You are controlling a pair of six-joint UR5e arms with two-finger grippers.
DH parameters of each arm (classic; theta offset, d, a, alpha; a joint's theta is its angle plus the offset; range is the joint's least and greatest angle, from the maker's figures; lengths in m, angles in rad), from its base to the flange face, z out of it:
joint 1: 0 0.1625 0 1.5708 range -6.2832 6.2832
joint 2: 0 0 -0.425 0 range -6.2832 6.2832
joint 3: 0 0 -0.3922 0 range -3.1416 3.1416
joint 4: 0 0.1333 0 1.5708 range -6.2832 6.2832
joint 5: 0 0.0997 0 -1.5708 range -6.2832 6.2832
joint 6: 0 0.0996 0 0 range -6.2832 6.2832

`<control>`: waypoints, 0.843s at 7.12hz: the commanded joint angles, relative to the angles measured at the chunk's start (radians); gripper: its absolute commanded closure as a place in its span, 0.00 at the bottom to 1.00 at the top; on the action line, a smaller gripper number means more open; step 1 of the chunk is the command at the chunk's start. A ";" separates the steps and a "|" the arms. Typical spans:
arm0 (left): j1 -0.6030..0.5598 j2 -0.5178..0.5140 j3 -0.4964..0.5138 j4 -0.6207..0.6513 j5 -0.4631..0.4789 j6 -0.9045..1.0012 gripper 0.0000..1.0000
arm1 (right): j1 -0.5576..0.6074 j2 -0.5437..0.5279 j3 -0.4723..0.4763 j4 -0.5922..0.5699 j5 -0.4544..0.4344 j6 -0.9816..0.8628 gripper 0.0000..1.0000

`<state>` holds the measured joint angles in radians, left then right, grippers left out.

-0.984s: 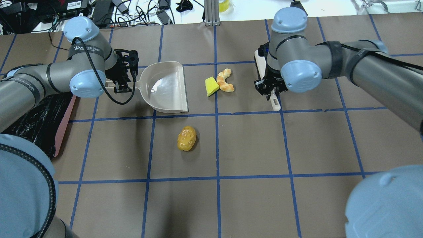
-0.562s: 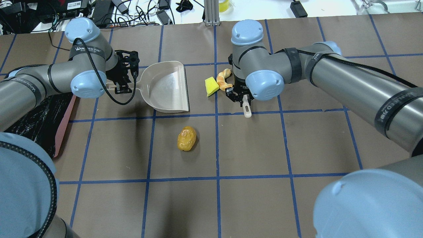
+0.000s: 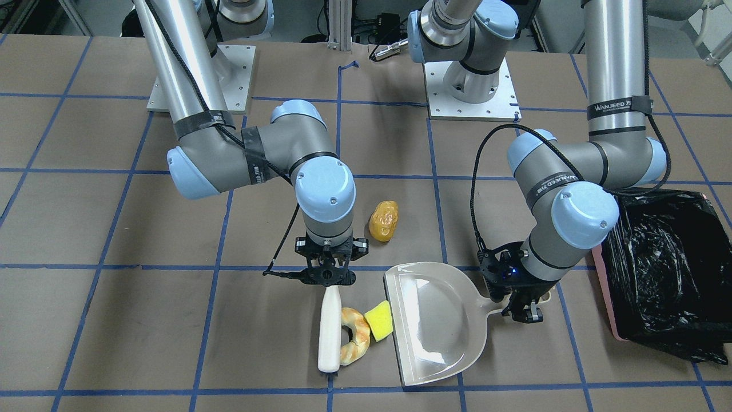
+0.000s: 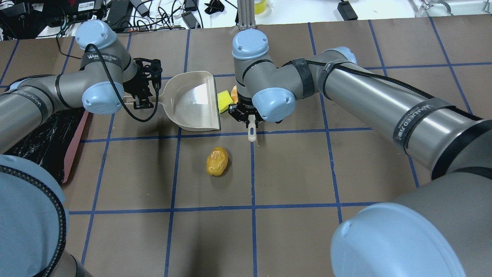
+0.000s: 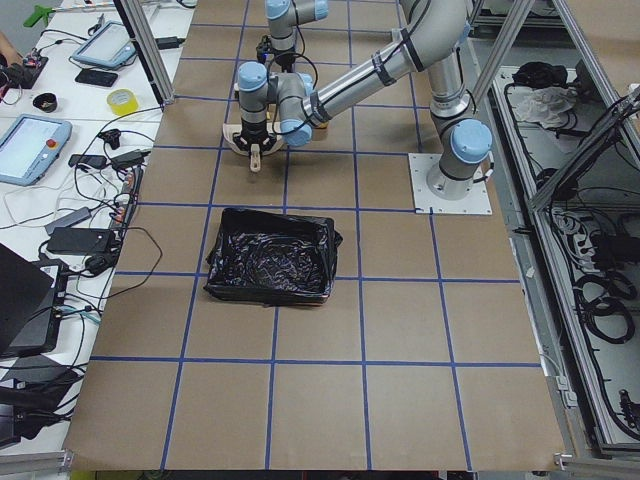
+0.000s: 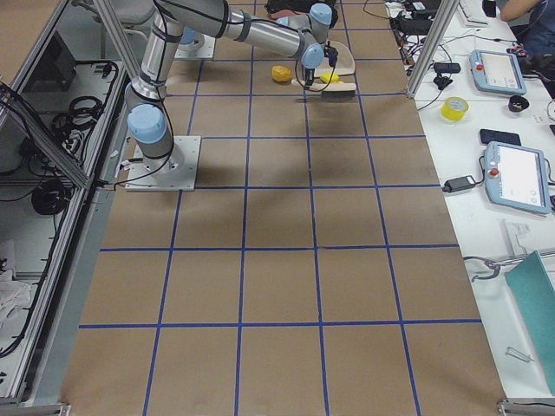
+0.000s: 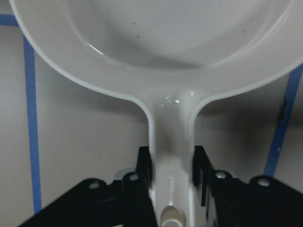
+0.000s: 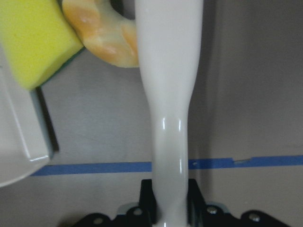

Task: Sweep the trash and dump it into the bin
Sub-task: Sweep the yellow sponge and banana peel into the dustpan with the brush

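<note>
My left gripper (image 3: 523,303) (image 7: 171,163) is shut on the handle of the off-white dustpan (image 3: 434,320) (image 4: 194,102), which lies flat on the table. My right gripper (image 3: 327,280) (image 8: 169,198) is shut on a white brush handle (image 3: 329,329) (image 8: 168,94). The brush presses against the tan bread crescent (image 3: 355,337) (image 8: 102,35). The yellow sponge wedge (image 3: 378,320) (image 4: 223,100) touches the dustpan's open edge. The golden-brown potato piece (image 3: 384,221) (image 4: 217,161) lies apart, nearer the robot. The pink bin with its black bag (image 3: 663,269) stands beside my left arm.
The table is brown with a blue tape grid. The bin's pink rim (image 4: 75,142) shows under my left arm in the overhead view. Cables and devices (image 4: 115,11) lie beyond the table's far edge. Both robot bases (image 3: 469,86) stand on plates.
My right arm has swept left with the brush, pushing the sponge and the bread crescent up to the dustpan's open edge. The left arm, the dustpan and the potato piece have not moved.
</note>
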<state>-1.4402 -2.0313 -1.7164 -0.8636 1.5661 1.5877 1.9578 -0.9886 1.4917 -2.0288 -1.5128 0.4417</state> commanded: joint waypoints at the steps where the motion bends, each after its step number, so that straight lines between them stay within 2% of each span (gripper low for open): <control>1: 0.000 -0.001 -0.002 0.000 0.006 0.000 1.00 | 0.074 0.077 -0.120 0.005 0.061 0.157 1.00; 3: 0.000 0.000 -0.002 0.000 0.005 0.000 1.00 | 0.121 0.132 -0.221 0.012 0.126 0.276 1.00; 4: 0.000 -0.001 0.000 0.000 0.005 0.000 1.00 | 0.134 0.145 -0.258 0.030 0.131 0.307 1.00; 6: 0.000 -0.001 0.000 0.000 0.005 0.000 1.00 | 0.138 0.143 -0.304 0.067 0.184 0.345 1.00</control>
<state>-1.4404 -2.0319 -1.7167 -0.8636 1.5708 1.5876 2.0917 -0.8462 1.2169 -1.9859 -1.3525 0.7629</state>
